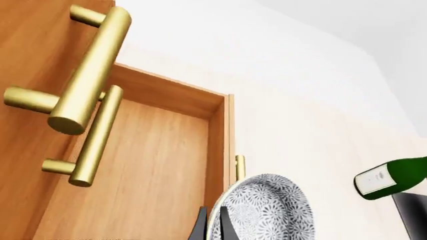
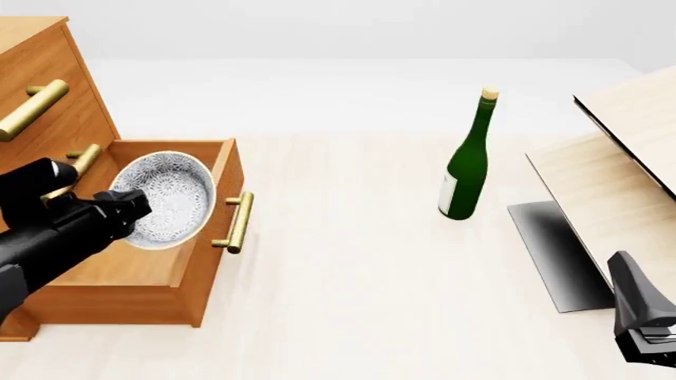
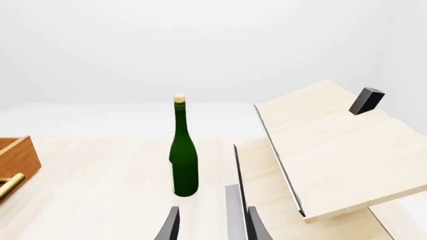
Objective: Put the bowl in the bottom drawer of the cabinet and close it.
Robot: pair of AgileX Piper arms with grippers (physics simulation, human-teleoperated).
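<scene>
The cabinet stands at the far left with its bottom drawer pulled out. My left gripper is shut on the rim of the white speckled bowl. It holds the bowl tilted on edge above the drawer's open box, apart from the floor. In the left wrist view the bowl sits beside the dark fingers, with the bottom drawer beyond. My right gripper rests at the near right, far from the cabinet. The right wrist view shows it open and holding nothing, right gripper.
A green bottle stands upright mid-table, right of the drawer's brass handle. A pale wood board leans on a dark stand at the far right. The two upper drawers' handles jut out above the open drawer.
</scene>
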